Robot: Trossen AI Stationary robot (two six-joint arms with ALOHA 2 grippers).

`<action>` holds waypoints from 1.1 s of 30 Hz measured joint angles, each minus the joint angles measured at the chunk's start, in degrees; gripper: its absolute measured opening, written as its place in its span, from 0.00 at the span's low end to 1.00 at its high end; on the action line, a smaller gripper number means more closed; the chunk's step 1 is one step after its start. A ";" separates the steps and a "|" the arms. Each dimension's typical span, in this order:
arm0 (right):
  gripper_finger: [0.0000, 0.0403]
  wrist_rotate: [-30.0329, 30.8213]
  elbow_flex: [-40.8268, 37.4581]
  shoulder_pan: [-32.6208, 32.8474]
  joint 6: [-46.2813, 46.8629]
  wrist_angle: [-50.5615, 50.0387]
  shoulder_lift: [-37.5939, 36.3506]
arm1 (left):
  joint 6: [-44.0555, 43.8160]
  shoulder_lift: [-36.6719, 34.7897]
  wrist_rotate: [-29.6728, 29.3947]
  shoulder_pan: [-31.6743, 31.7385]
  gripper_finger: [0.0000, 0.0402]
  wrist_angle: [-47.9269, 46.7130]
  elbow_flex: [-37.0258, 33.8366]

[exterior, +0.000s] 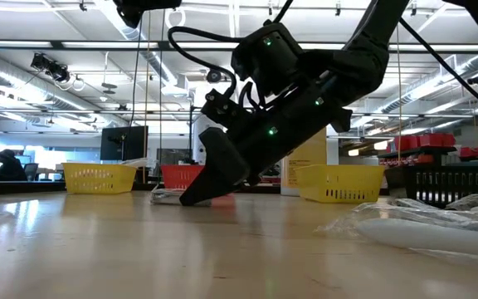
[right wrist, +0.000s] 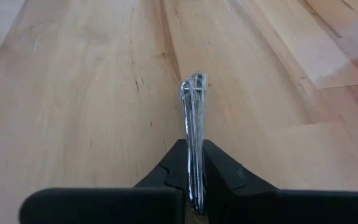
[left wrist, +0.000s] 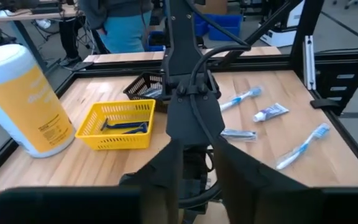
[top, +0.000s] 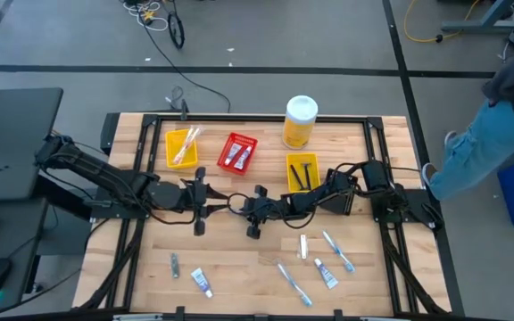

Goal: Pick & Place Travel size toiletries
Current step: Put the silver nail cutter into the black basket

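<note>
On the wooden table (top: 150,250), the left claw (top: 201,207) sits near the middle, its fingers spread apart and gripping nothing, as the left wrist view shows. Beyond it, toward the back edge, stands a yellow bin (top: 181,147) with pale toothbrushes inside, and just right of that a red bin (top: 237,152) holding small white tubes. On the near side of the left claw, toward the front edge, lie a small dark packet (top: 174,265) and a white toothpaste tube (top: 202,283). Just right of the left claw, the right claw (top: 258,214) points toward it at the table's middle, clenched on a thin clear-wrapped item (right wrist: 193,134) that stands on edge between its fingers, tip forward over the bare wood. Behind the right claw is a big yellow bottle (top: 299,121) with a white cap, and nearer, a second yellow bin (top: 302,171) with dark razors in it, a black bin (left wrist: 145,87) beside that. On the near side of the right claw and to its right are more toiletries, well apart from it: a blue toothbrush (top: 294,283), a white packet (top: 304,246), another tube (top: 326,273) and another toothbrush (top: 338,251). A person (top: 489,125) in blue trousers stands off the table's right edge.
</note>
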 joint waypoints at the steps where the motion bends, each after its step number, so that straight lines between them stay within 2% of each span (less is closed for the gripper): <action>1: 0.07 0.00 0.00 0.00 0.00 0.07 0.00 | 0.04 0.00 -0.23 0.00 0.28 0.01 0.00; 5: 0.07 0.00 -0.02 0.02 -0.62 0.20 0.03 | 3.20 0.00 -0.10 0.00 0.37 0.16 0.00; 9: 0.07 0.00 -0.04 0.02 -0.95 0.28 0.07 | 5.35 0.00 0.41 0.00 0.37 0.10 0.00; 14: 0.07 0.11 -0.16 0.11 -1.74 0.10 -0.83 | 5.38 0.00 1.00 0.00 0.22 -0.27 0.02; 18: 0.06 0.61 -0.33 0.31 -2.58 -3.95 -3.54 | 2.98 0.00 1.80 0.00 0.08 0.50 0.02; 21: 0.06 2.42 -0.33 0.53 -2.58 -7.52 -6.41 | 1.48 0.00 1.89 0.00 0.05 2.03 0.09; 24: 0.06 6.38 -0.33 1.21 -3.36 -11.44 -9.34 | 1.27 0.00 2.67 0.00 0.08 2.35 0.09; 27: 0.06 7.52 -0.24 2.01 -3.21 -14.93 -13.37 | 1.30 0.00 2.59 0.00 0.15 2.43 0.09; 31: 0.06 8.31 -0.22 2.68 1.73 -24.71 -18.83 | 3.17 0.00 2.81 0.00 0.25 2.55 0.09; 33: 0.06 10.68 -0.20 3.10 4.38 -30.05 -21.72 | 3.81 0.00 2.89 0.00 0.29 2.86 0.09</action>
